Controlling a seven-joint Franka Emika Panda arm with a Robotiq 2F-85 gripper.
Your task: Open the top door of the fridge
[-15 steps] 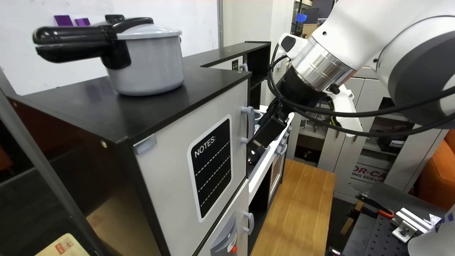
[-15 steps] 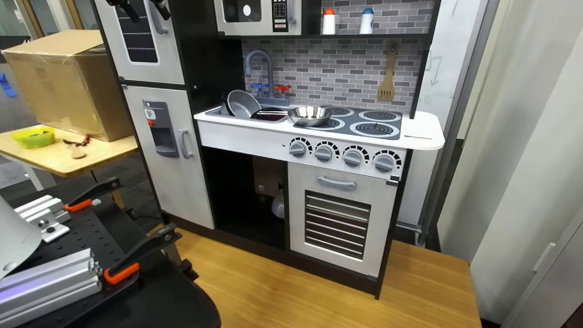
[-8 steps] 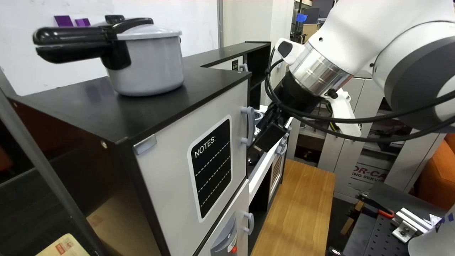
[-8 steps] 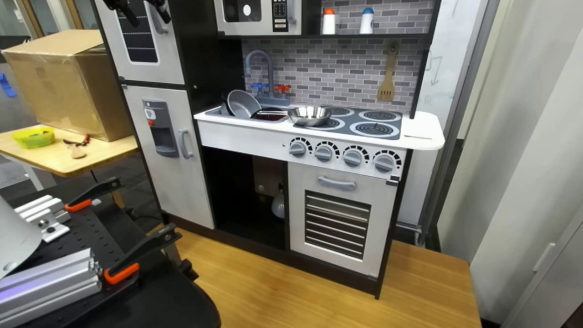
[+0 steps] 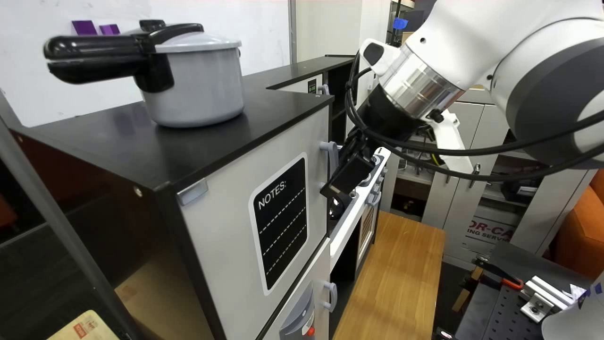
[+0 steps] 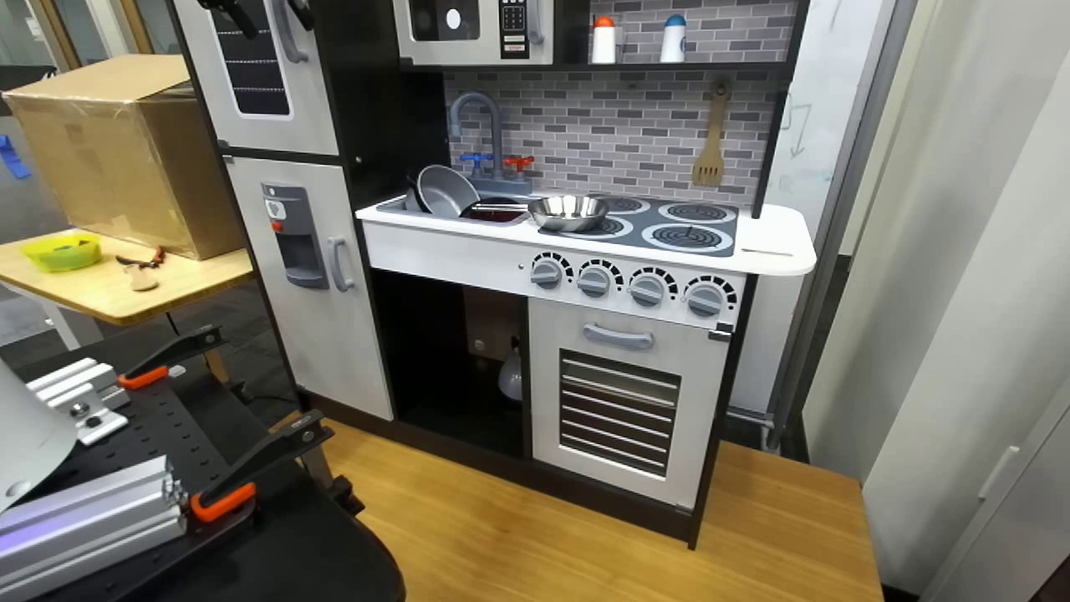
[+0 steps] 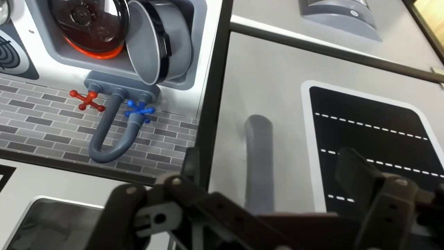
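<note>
A whiteboard (image 5: 257,40) stands beside a pale wall (image 5: 328,33).

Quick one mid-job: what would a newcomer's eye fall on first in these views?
Probably the grey pot standing on top of the fridge in an exterior view. Next, the white arm filling the upper right of that view; in the wrist view, the open pincer appears to frame the handle of the top door. There, the red tap and blue tap also pop out on the left.
</note>
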